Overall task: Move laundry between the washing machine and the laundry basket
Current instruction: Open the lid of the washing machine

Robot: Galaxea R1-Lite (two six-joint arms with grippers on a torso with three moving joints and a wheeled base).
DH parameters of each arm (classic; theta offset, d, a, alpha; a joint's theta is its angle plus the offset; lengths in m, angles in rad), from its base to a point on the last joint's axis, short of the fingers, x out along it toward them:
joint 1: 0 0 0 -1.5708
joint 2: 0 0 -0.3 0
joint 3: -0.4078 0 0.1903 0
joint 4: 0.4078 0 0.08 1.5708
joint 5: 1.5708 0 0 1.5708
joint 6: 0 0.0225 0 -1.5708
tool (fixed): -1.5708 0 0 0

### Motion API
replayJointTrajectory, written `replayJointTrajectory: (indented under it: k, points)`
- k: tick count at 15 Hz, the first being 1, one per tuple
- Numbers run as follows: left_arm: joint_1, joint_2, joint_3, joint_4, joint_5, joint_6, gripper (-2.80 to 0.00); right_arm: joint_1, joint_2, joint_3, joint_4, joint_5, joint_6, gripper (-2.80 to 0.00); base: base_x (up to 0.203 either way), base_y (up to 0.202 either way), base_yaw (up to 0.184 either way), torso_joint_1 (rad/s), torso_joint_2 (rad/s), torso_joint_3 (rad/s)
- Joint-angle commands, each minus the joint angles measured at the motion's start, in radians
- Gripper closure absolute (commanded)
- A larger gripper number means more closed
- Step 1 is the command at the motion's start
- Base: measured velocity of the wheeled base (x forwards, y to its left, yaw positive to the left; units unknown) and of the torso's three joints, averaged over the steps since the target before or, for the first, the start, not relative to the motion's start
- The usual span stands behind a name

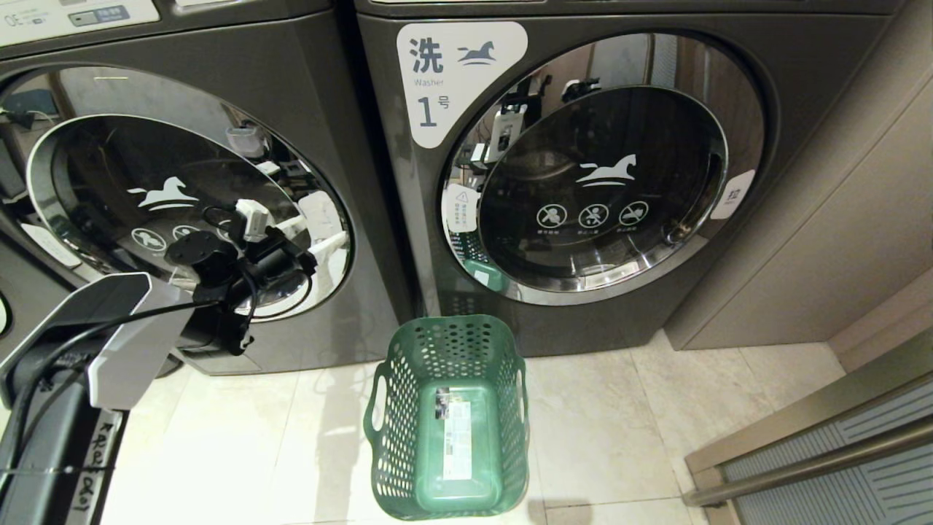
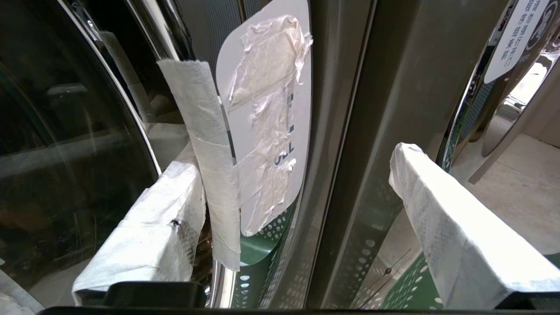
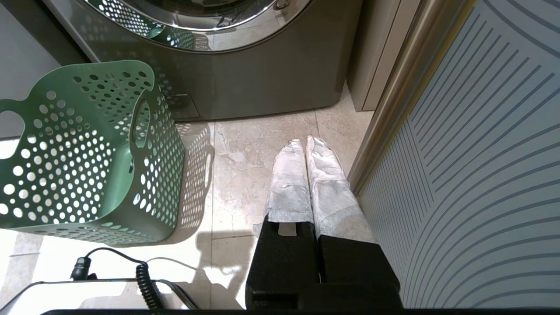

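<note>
A tiled laundry-room floor point(image 1: 627, 437) fronts two dark front-loaders; the left gripper point(image 2: 302, 218), fingers spread wide, faces the right edge of the left washer's closed door point(image 1: 182, 189), one finger point(image 2: 148, 236) beside a taped strip point(image 2: 210, 162) that likely serves as a pull; the right gripper point(image 3: 305, 146) hangs pressed together near the floor; the empty green basket point(image 1: 393, 364) stands between the machines; no laundry shows.

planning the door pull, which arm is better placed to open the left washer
Left. The left gripper is open at the door edge of the left washing machine, one finger by its taped pull tab. The right gripper is shut, low over the floor.
</note>
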Motion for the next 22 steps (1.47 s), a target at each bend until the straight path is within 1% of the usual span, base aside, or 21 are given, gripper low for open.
replayJointTrajectory:
  k: [1, 5, 9, 11, 13, 16, 18, 20, 22]
  points:
    - [0.004, 0.008, 0.002, -0.026, -0.006, -0.001, -2.80, 0.000, 0.002, 0.000, -0.001, 0.000, 0.000, 0.00, 0.000, 0.000, 0.000, 0.000, 0.00, 0.000]
    - [0.008, 0.016, 0.011, -0.068, -0.004, -0.001, -2.80, 0.000, 0.001, 0.000, 0.000, 0.000, 0.000, 0.00, 0.000, 0.000, 0.000, 0.000, 0.00, 0.000]
    - [0.008, 0.011, 0.075, -0.143, -0.011, -0.004, -2.80, 0.000, 0.001, 0.000, 0.000, 0.000, 0.000, 0.00, 0.000, 0.000, 0.000, 0.000, 0.00, 0.000]
    - [0.007, 0.008, 0.088, -0.157, -0.013, -0.018, -2.80, 0.000, 0.001, 0.000, 0.000, 0.000, 0.000, 0.00, 0.000, 0.000, 0.000, 0.000, 0.00, 0.000]
    - [0.005, 0.012, 0.080, -0.157, -0.013, -0.031, -2.80, 0.000, 0.001, 0.000, -0.001, 0.000, 0.000, 0.00, 0.000, 0.000, 0.000, 0.000, 0.00, 0.000]
    - [0.002, 0.025, 0.074, -0.155, -0.013, -0.032, -2.80, 0.000, 0.000, 0.000, 0.000, 0.000, 0.000, 0.00, 0.000, 0.000, 0.000, 0.000, 0.00, 0.000]
    - [0.002, 0.037, 0.043, -0.152, -0.012, -0.034, -2.80, 0.000, 0.000, 0.000, 0.000, 0.000, 0.000, 0.00, 0.000, 0.000, 0.000, 0.000, 0.00, 0.000]
    - [0.002, 0.049, 0.013, -0.151, -0.016, -0.061, -2.80, 0.000, 0.000, 0.000, -0.001, 0.000, 0.000, 0.00, 0.000, 0.000, 0.000, 0.000, 0.00, 0.000]
    - [0.007, 0.052, -0.007, -0.151, -0.057, -0.090, -2.80, 0.000, 0.001, 0.000, -0.001, 0.000, 0.000, 0.00, 0.000, 0.000, 0.000, 0.000, 0.00, 0.000]
